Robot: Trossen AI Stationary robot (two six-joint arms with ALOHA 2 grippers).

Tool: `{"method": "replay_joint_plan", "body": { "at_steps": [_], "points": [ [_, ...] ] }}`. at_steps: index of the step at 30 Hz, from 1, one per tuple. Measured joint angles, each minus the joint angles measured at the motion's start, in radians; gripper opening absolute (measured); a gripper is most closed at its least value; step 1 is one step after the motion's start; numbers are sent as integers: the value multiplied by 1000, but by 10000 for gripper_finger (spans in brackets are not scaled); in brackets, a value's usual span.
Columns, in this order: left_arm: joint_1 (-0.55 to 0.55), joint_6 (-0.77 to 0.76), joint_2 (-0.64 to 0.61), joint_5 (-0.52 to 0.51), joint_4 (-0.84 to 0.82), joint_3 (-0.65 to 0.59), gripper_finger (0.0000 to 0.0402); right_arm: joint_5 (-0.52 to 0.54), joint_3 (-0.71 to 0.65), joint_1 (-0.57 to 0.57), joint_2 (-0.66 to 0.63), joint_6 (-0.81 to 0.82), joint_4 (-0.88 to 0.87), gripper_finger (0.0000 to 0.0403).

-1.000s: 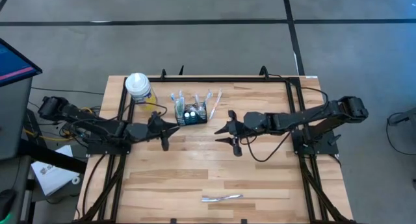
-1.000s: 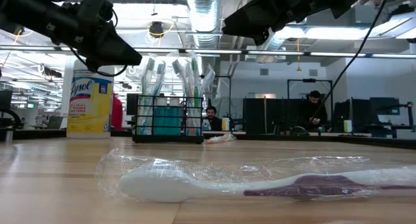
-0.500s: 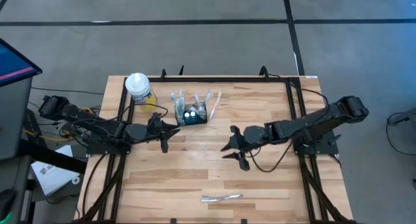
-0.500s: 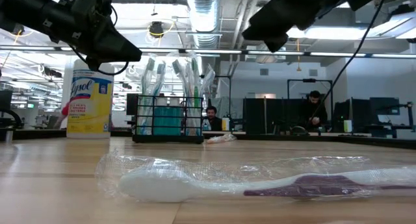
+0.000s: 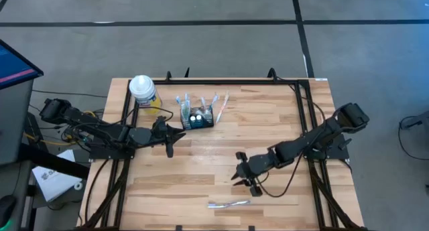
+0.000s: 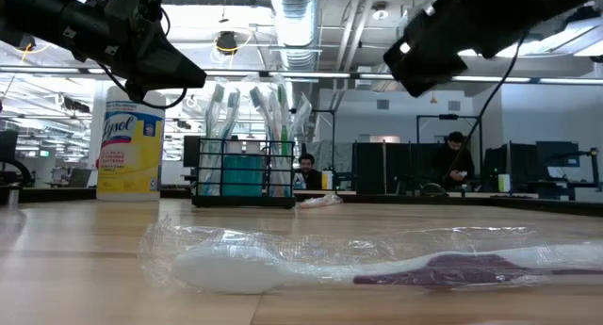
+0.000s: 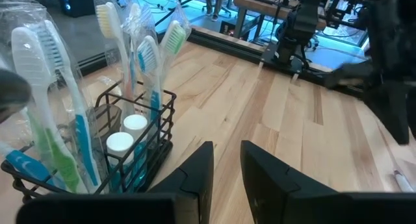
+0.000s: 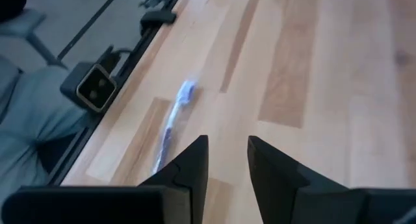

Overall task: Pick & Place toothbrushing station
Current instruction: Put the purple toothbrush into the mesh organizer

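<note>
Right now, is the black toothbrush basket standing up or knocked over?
Standing up. The black wire caddy sits flat on the table, and its toothbrushes point upward in the low view.

1. The toothbrushing station (image 5: 196, 116) is a small black wire-mesh caddy, standing upright on the wooden table toward 11 o'clock of centre.
2. Toothbrushes stand in it, fanning above its rim; two white caps show inside.

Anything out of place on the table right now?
Yes: one wrapped toothbrush lies flat near the table's front edge, far from the caddy where most of the other brushes stand. The right gripper is above the table just behind it. Nothing looks spilled or damaged.
</note>
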Motion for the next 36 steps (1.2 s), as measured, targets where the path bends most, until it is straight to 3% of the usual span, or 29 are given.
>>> {"method": "replay_joint_plan", "body": {
  "at_steps": [14, 22, 36],
  "points": [
    [1, 0, 0, -1, 6, 0, 71, -3, 63, 98, 197, 105, 109, 92],
    [1, -1, 0, -2, 7, 0, 71, -110, 173, 107, 312, 105, 63, 92],
    [1, -1, 0, -3, 14, 0, 71, -125, 252, 99, 378, 105, -38, 92]
  ]
}}
